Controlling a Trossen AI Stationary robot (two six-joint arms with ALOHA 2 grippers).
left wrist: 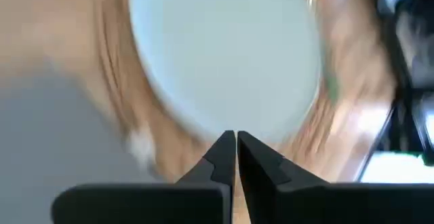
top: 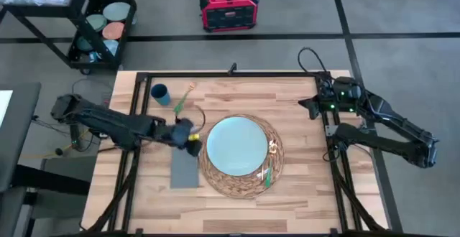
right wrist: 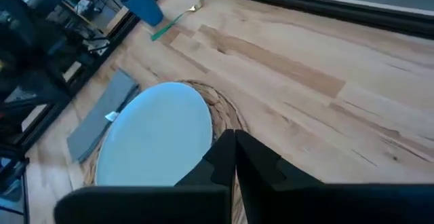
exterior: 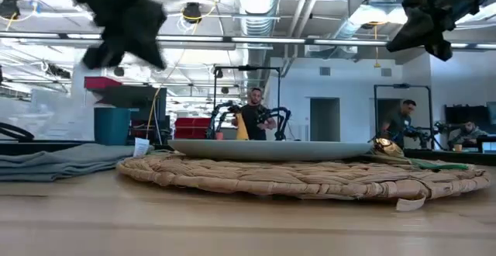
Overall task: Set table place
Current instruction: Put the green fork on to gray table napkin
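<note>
Looking level across the table point(exterior: 232, 225) in the low view, we meet the woven mat point(exterior: 310, 177) first, with the pale blue plate point(exterior: 271, 149) lying flat on it and the folded grey napkin point(exterior: 54, 163) just beside the mat's edge. Something gold point(exterior: 384, 146) sits on the mat's rim beside the plate. From this height neither gripper's fingers can be made out; both arms are only dark shapes overhead, and people stand in the room beyond.

From above we get the layout that the level camera hides: the plate point(top: 237, 145) is centred on the mat point(top: 269, 172), green-handled cutlery point(top: 267, 172) lies on the mat's rim on the right arm's side, and the napkin point(top: 185, 169) lies flat on the left arm's side, touching the mat. The left gripper point(top: 192, 142) hangs over the mat's edge between napkin and plate. Its own wrist camera shows its fingers point(left wrist: 220, 159) pressed together, holding nothing, above the plate's rim.

Farther back, the right gripper point(top: 310, 108) waits near the table's right edge; its wrist camera shows the fingers point(right wrist: 220, 157) likewise closed and empty. That view also picks up the blue cup point(right wrist: 142, 5) at the far corner, with another green-handled piece point(right wrist: 169, 22) lying near it.
</note>
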